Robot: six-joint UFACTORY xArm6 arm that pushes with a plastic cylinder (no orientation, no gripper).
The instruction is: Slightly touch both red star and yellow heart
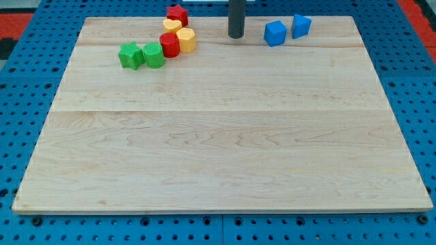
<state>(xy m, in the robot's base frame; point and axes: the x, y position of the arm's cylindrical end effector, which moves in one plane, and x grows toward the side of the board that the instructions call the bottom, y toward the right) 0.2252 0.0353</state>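
The red star (178, 14) sits at the view's top, left of centre, near the board's far edge. The yellow heart (172, 26) lies just below it, touching or nearly touching it. My tip (236, 35) is a dark rod end standing on the board well to the right of both, between them and the blue blocks. It touches no block.
A yellow hexagon (186, 39) and a red cylinder (169, 45) sit just below the heart. A green star (130, 55) and a green cylinder-like block (153, 56) lie further left. Two blue blocks (274, 33) (301, 26) lie right of my tip. The wooden board (225, 136) fills most of the view.
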